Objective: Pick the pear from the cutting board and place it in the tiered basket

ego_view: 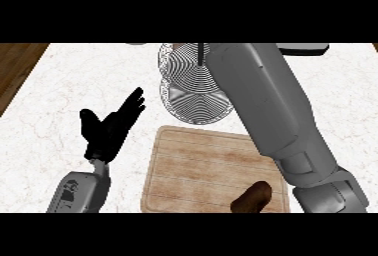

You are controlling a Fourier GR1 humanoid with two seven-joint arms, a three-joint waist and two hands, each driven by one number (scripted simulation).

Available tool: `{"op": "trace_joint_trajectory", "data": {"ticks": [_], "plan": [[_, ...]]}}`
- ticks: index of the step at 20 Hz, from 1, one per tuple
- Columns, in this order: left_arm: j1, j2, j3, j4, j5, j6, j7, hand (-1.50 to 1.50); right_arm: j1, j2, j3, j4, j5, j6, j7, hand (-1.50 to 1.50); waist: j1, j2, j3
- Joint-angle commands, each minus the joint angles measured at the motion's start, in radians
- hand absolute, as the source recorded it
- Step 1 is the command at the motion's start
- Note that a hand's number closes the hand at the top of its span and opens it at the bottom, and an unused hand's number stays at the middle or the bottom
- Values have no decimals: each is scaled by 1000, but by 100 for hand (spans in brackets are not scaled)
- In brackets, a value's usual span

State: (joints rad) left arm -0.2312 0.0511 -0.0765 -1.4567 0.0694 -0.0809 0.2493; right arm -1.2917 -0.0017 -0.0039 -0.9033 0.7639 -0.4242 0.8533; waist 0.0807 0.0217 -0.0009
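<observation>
A brown rounded fruit point(252, 197), seemingly the pear, lies on the wooden cutting board point(196, 170) near its front right corner. The wire tiered basket point(186, 87) stands just behind the board. My right forearm point(266, 110) crosses from the lower right up over the basket's right side; its hand is out of sight past the top of the view. To the left of the board, my left hand point(111, 127) rests open with its fingers pointing up and holds nothing.
The white marble counter point(81, 75) runs left to a wooden strip point(16, 65). A grey object point(304, 47) shows at the top right edge.
</observation>
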Motion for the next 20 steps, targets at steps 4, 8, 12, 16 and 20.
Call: {"op": "trace_joint_trajectory", "data": {"ticks": [4,8,12,16,20], "plan": [[-24,-29,-28,-17,-8,12,32,0,-33,2,40,197,-216,-224,-269,-150,23,8,0],[15,23,18,-17,22,-34,-16,0,-119,2,26,267,-224,-319,-351,-150,14,2,-1],[22,3,2,-38,-1,1,7,0,-212,2,11,389,-159,-434,-317,-150,-6,-4,-1],[-2,23,50,27,10,-1,-16,0,-170,2,-5,332,-237,-575,-242,-150,-41,-14,0],[-14,51,94,17,44,-8,26,0,-108,-31,-17,294,-172,-557,-186,-150,-86,-28,1]]}}
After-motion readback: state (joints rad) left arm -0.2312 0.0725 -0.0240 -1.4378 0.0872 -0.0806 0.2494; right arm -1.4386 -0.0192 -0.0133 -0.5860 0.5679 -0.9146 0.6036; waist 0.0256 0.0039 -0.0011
